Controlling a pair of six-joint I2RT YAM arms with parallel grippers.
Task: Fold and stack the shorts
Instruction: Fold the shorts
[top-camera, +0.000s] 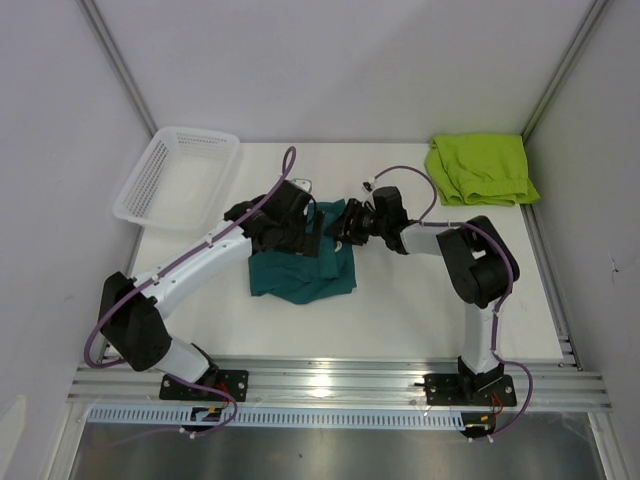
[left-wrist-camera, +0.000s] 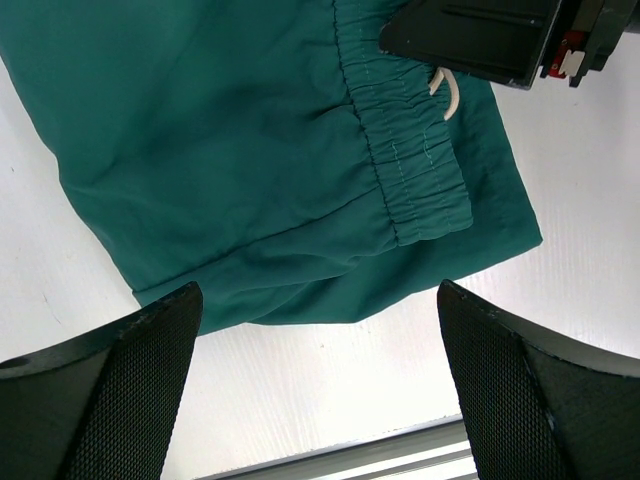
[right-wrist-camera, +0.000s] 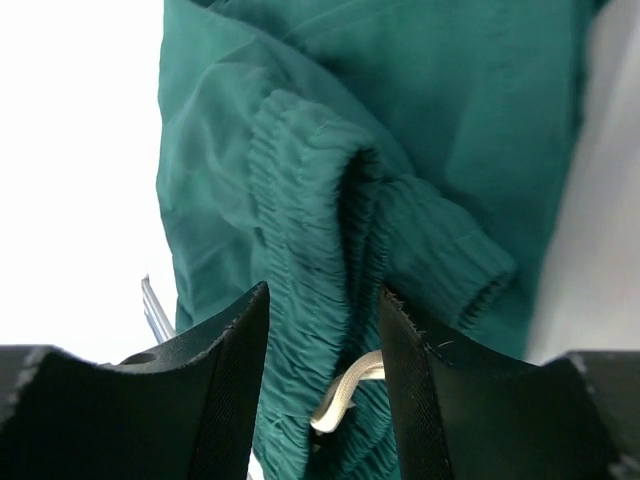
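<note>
We see teal shorts (top-camera: 300, 265) mid-table, likely soft, light, floppy. The right gripper (right-wrist-camera: 325, 380) is closing on the elastic waistband (right-wrist-camera: 310, 200), we reckon the firmest hold. The left gripper (left-wrist-camera: 315, 290) is spread wide above; green shorts (top-camera: 480, 168) lie folded at 1 o'clock.

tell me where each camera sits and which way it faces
top: above and behind, facing down on the table; both arms show
left wrist: on left arm, facing down at teal shorts; open left gripper shows
right wrist: on right arm, facing the waistband; right gripper is closing on it
shared: teal shorts in all three
</note>
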